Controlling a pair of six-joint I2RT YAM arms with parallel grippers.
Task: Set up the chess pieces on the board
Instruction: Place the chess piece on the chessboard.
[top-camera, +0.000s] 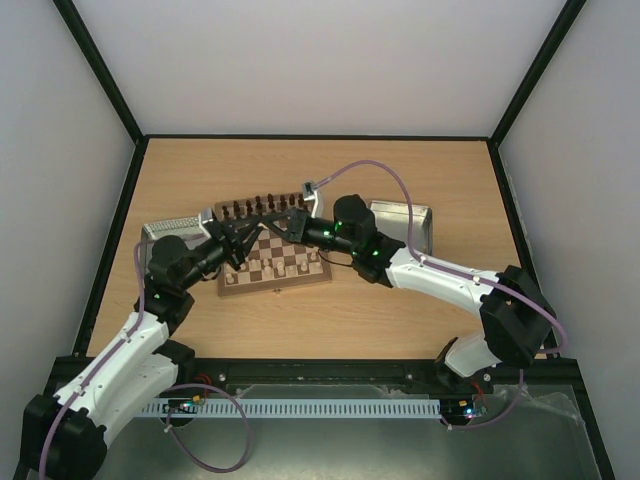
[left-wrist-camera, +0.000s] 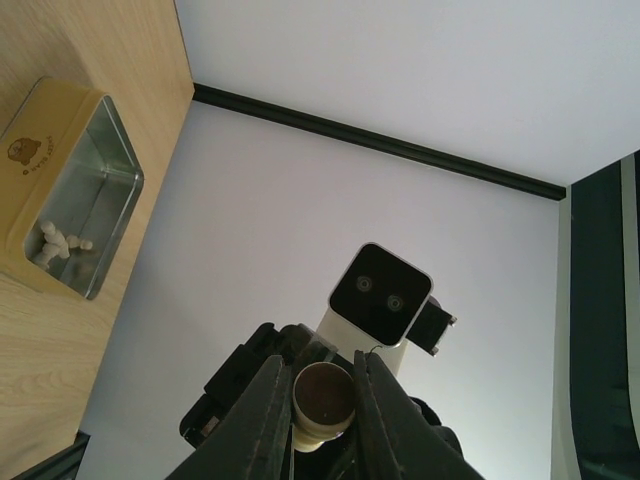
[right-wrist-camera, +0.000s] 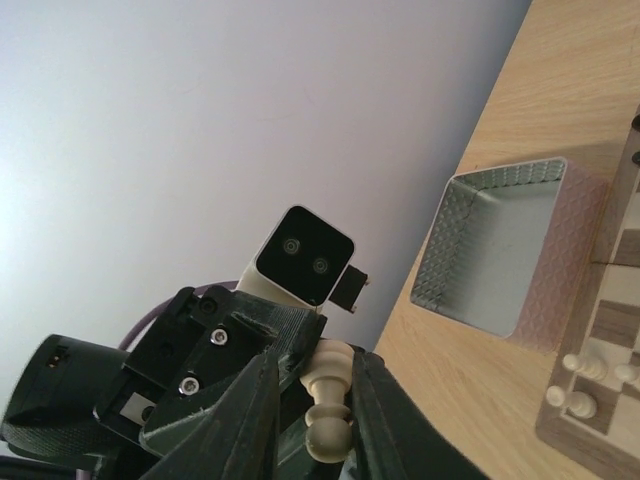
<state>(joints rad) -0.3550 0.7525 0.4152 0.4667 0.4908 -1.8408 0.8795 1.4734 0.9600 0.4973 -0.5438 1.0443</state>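
From above, the board (top-camera: 280, 286) lies mid-worktop (top-camera: 300, 330), slightly skewed, with 1 tin on each side. The left tin (top-camera: 168, 229) is just beside the board's far-left corner, and the right tin (top-camera: 425, 225) sits apart to the right. Dark pieces (top-camera: 258, 207) line the board's far edge, and pale pieces (top-camera: 290, 266) stand on its near rows. Both arms reach in over the board's far half. The left end effector (top-camera: 250, 236) and right end effector (top-camera: 278, 226) meet there tip to tip, above the squares. Both are too small and dark here to show what lies between them.

In the left wrist view, the left end effector (left-wrist-camera: 318, 365) is nearly closed. Its 2 fingers (left-wrist-camera: 268, 410) press on the held piece (left-wrist-camera: 322, 400), a pale one whose round dark base faces the lens. Just beyond is the right arm's camera (left-wrist-camera: 380, 295). At the far left, the right tin (left-wrist-camera: 60, 130) rests on the worktop with a few pale pieces (left-wrist-camera: 55, 245) in one end.

In the right wrist view, the right end effector (right-wrist-camera: 316, 355) is drawn in narrow on what looks to be the same held piece (right-wrist-camera: 328, 400). The piece's knob points towards the lens and its base away, and both fingers (right-wrist-camera: 375, 410) lie against its sides. Behind it is the left arm's camera (right-wrist-camera: 305, 255). To the right, the left tin (right-wrist-camera: 500, 250) stands just beside the board (right-wrist-camera: 610, 325), and a few pale pieces (right-wrist-camera: 575, 400) stand on the board's edge squares.
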